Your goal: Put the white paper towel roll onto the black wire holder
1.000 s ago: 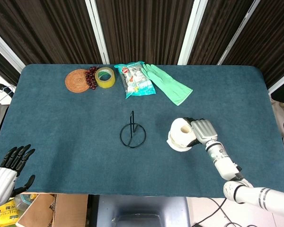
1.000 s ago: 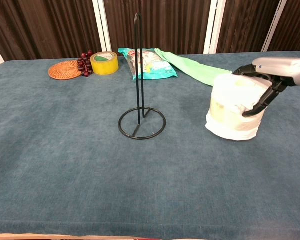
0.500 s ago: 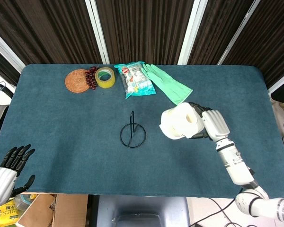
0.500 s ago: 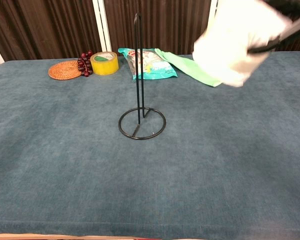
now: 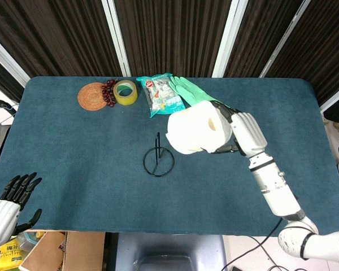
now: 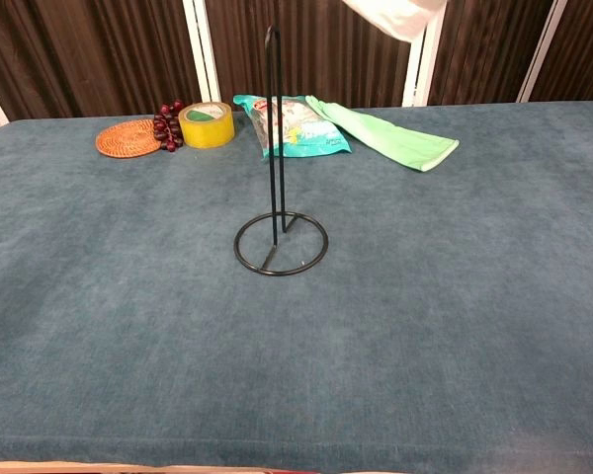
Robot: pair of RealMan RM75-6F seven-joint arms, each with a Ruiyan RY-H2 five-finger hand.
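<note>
My right hand (image 5: 240, 132) grips the white paper towel roll (image 5: 195, 127) from its right side and holds it high in the air, tilted, just right of the black wire holder (image 5: 158, 158). In the chest view only the roll's bottom edge (image 6: 395, 14) shows at the top of the frame, right of the holder's upright rod (image 6: 273, 128). The holder stands upright on its ring base (image 6: 281, 244) at the table's middle. My left hand (image 5: 11, 200) rests off the table's near left corner, fingers spread, holding nothing.
Along the far edge lie a woven coaster (image 5: 91, 96), dark red grapes (image 5: 108, 92), a yellow tape roll (image 5: 125, 92), a snack bag (image 5: 163, 95) and a green rubber glove (image 5: 206, 103). A cardboard box (image 5: 68, 248) sits below the near left edge.
My right hand has lifted the roll off the table and carried it up and left toward the holder. In the chest view the roll rose nearly out of frame. The left hand stayed put.
</note>
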